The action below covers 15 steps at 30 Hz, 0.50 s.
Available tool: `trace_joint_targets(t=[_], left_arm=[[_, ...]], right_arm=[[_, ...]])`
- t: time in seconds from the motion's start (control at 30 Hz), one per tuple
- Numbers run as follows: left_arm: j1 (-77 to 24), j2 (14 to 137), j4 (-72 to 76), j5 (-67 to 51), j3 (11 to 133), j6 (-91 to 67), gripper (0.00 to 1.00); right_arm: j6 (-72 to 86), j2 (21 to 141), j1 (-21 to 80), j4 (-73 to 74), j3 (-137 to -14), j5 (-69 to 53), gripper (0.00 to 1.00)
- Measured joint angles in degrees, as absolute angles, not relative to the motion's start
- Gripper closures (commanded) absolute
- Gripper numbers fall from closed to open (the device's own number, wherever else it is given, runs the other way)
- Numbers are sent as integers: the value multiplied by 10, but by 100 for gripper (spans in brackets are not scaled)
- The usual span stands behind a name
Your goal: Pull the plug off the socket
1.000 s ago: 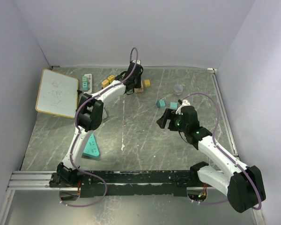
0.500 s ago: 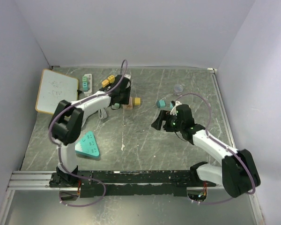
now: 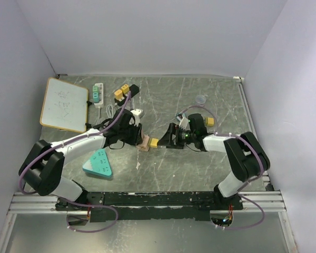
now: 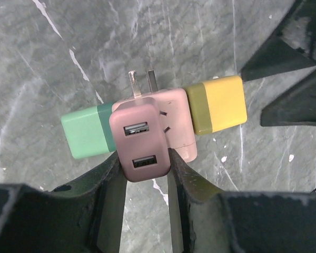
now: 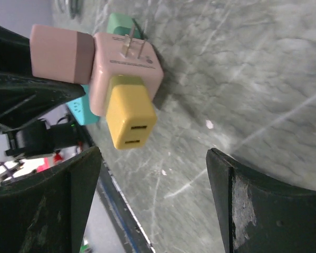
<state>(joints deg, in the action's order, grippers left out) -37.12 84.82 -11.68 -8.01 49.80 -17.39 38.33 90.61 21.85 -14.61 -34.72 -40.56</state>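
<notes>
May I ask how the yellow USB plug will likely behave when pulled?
The yellow USB plug looks rigid and smooth, so it probably won't flex but may slip. Seated in the pink cube socket, it will likely resist, then release abruptly; the left tool, shut on the mauve charger, should brace it.

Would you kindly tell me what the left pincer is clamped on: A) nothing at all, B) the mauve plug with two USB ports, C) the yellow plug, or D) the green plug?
B: in the left wrist view the left pincer is shut on the mauve plug, its fingers pressing both sides, while the yellow plug and green plug stick out ungripped from the pink socket cube.
</notes>
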Motion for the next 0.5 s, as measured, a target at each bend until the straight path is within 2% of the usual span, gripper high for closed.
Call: trace_joint_targets(t=[0.23, 0.27, 0.37, 0.4, 0.5], left_arm=[[-375, 833, -84, -98, 467, -178, 81], [-375, 831, -79, -100, 462, -180, 81], [-376, 826, -72, -105, 455, -182, 76], [-377, 825, -70, -106, 453, -183, 69], [-378, 824, -70, -107, 452, -184, 29]], right_arm=[[482, 990, 228, -276, -352, -472, 25], [494, 1001, 231, -293, -355, -474, 28], [519, 1034, 246, -328, -367, -478, 49], [528, 1046, 252, -343, -371, -480, 58], [561, 1071, 263, -389, -370, -488, 85]])
